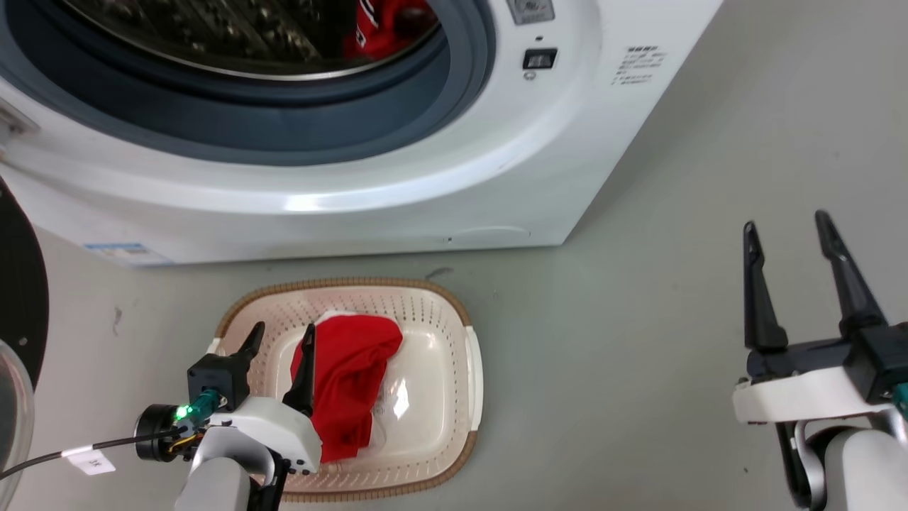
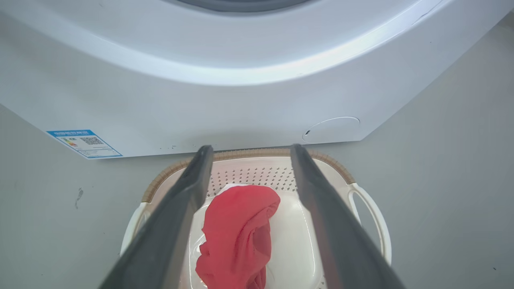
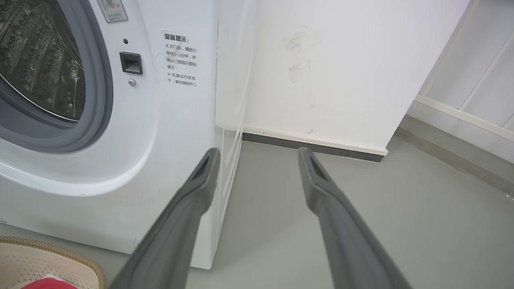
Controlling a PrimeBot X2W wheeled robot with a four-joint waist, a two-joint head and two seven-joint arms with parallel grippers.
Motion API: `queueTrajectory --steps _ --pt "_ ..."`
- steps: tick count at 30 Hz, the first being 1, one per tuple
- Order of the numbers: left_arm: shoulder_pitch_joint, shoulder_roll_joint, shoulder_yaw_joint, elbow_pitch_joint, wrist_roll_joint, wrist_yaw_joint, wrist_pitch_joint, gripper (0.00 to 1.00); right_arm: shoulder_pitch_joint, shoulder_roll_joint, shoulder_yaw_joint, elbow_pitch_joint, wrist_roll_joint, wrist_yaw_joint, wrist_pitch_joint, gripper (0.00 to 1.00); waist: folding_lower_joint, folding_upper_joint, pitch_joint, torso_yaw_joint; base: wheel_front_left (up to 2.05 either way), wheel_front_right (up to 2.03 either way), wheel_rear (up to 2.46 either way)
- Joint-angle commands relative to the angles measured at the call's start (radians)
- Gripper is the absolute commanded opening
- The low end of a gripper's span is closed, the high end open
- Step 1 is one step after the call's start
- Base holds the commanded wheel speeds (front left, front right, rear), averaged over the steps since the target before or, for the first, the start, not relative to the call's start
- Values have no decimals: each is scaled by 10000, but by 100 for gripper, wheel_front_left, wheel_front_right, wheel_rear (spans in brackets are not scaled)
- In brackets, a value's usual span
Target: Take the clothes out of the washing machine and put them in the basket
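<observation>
The left gripper hovers over the cream laundry basket's left rim, fingers spread and empty. A plain red garment lies in the basket's left half. The red jersey sits at the right edge of the washing machine's drum. The right gripper, also spread and empty, hangs over bare floor.

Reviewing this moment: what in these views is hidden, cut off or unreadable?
- Head view: the jersey in the washing machine is cut off by the top edge, so its extent is unclear.
- Head view: the left end effector hides part of the red garment and the basket.
- Left wrist view: the sticker print is too small to read.
- Head view: the door is cut off by the left edge.
</observation>
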State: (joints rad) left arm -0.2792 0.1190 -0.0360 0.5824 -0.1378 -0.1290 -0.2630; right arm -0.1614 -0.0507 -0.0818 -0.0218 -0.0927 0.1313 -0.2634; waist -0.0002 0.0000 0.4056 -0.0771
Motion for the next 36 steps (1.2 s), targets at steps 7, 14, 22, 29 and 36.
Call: queueTrajectory --steps 7,14,22,29,36 --pt "237 409 -48 -1214 -211 -15 -27 100 430 7 223 120 243 -12 -21 100 2 0 -745 -469 0 0 0" --pt "-771 1451 -223 -1679 -753 -14 -27 100 463 11 391 -26 564 -10 -21 100 2 0 -282 -1189 0 0 0" --pt "-3142 2970 -999 -1534 -1734 -5 1571 100 210 12 588 -91 1073 -10 -20 100 2 0 797 -2027 0 0 0" --pt "-6047 4496 -1789 -1719 -2288 -4 4496 100 -11 12 995 -40 1912 -12 -20 100 2 0 2047 -2971 0 0 0" --pt "-9123 5188 -2380 -1008 -2702 -6 7479 100 -270 15 1517 -92 2674 -10 -20 100 2 0 3134 -3780 0 0 0"
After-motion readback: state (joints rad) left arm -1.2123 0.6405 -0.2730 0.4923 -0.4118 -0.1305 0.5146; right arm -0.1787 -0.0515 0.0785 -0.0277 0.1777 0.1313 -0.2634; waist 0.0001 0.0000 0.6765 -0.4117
